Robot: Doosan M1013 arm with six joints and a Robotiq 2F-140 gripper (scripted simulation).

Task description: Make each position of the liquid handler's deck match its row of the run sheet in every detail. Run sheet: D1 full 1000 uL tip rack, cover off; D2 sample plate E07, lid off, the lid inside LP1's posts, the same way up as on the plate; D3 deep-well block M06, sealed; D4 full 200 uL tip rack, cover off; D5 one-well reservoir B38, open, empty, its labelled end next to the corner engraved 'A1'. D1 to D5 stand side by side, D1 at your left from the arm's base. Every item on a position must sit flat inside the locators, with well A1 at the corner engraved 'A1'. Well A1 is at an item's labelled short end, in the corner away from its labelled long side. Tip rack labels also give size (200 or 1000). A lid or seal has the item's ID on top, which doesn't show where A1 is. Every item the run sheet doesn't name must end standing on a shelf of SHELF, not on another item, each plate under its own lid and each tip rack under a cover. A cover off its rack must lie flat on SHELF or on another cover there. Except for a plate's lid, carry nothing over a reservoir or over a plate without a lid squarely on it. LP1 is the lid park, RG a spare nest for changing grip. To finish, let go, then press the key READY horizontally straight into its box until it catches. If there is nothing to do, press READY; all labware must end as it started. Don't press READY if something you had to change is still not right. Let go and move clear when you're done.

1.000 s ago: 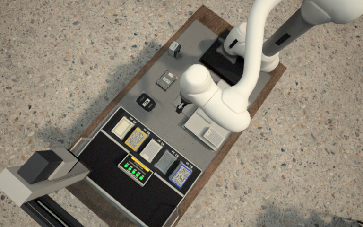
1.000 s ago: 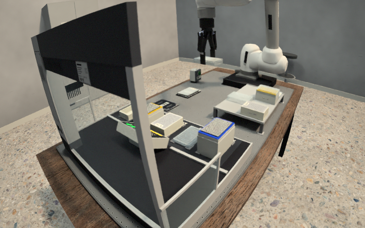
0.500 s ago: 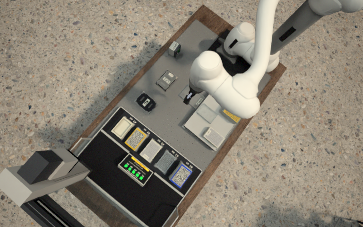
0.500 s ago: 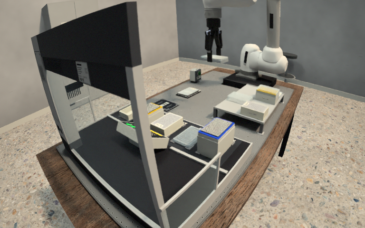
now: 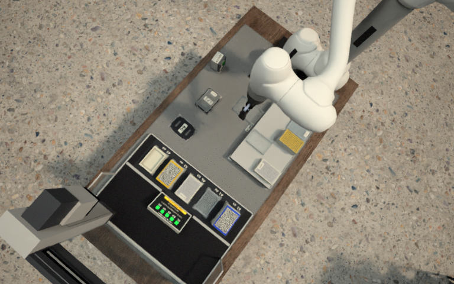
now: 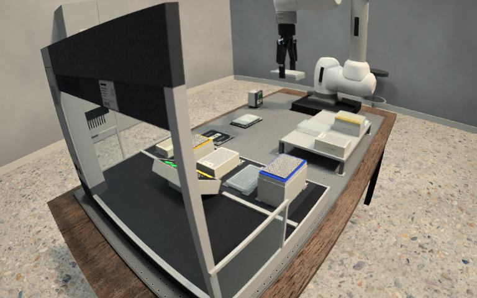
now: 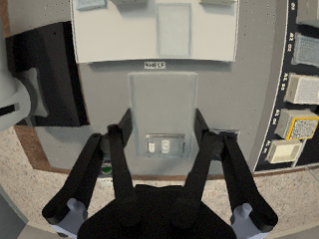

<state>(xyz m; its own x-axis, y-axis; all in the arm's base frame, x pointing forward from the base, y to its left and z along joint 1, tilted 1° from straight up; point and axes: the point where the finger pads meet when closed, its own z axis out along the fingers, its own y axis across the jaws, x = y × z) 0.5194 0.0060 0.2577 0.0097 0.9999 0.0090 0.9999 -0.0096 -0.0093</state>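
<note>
My gripper (image 6: 286, 70) is shut on a flat, pale grey cover (image 6: 287, 74) and holds it level, high above the table next to SHELF (image 5: 272, 145). In the wrist view the cover (image 7: 163, 116) lies between the fingers, with a small label near them. On the deck stand the cream reservoir (image 5: 153, 160), the yellow-rimmed tip rack (image 5: 169, 173), the white deep-well block (image 5: 189, 188), the clear sample plate (image 5: 207, 202) and the blue-rimmed tip rack (image 5: 226, 219). A lid lies in the lid park LP1 (image 5: 208, 100).
SHELF holds a yellow tip rack (image 5: 291, 140), a flat cover (image 5: 258, 141), a white block (image 5: 266, 171) and another flat piece (image 5: 298, 128). The black RG nest (image 5: 181, 125) and the READY key box (image 5: 218, 61) stand on the table. The handler's frame (image 6: 115, 52) spans the deck.
</note>
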